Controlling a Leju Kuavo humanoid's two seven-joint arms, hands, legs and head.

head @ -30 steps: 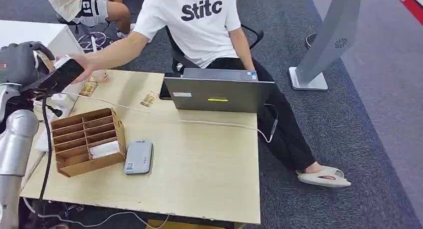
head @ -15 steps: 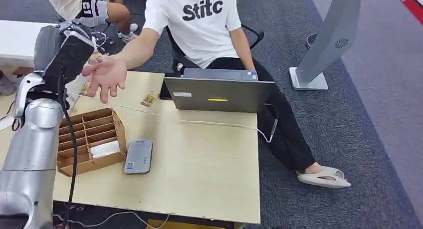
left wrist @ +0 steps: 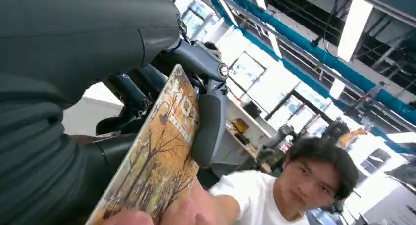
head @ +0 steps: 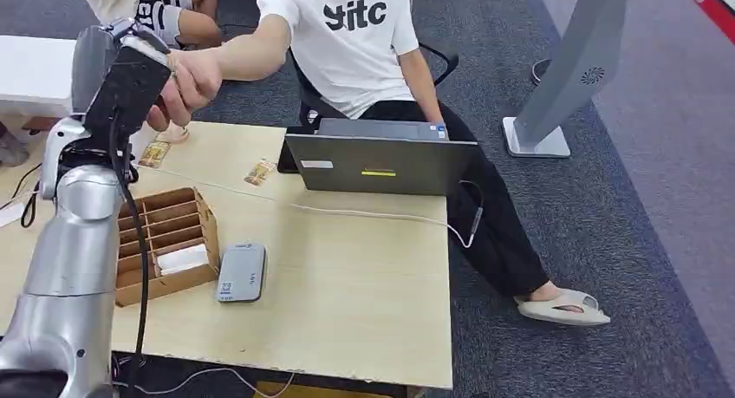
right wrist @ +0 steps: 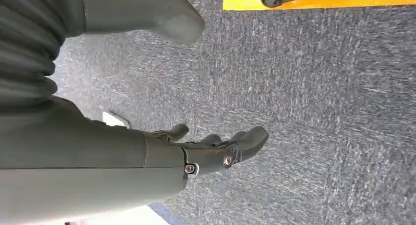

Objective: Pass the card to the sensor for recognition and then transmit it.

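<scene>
Two hands share the card: the robot's raised left hand pinches it above the table's far left corner while a seated person's hand grips its other end. Its right hand hangs over carpet, fingers loosely apart, holding nothing.

In the head view the black camera mount at the left wrist faces us, so the card the hand holds is hidden behind it. In the left wrist view the card is cut off at the picture's edge, and the print on it is too blurry to read. The person's fingers on the card are cut off there too. Next to the left hand, the person's hand is partly hidden. The small cards on the desk near the laptop are too small to make out
</scene>
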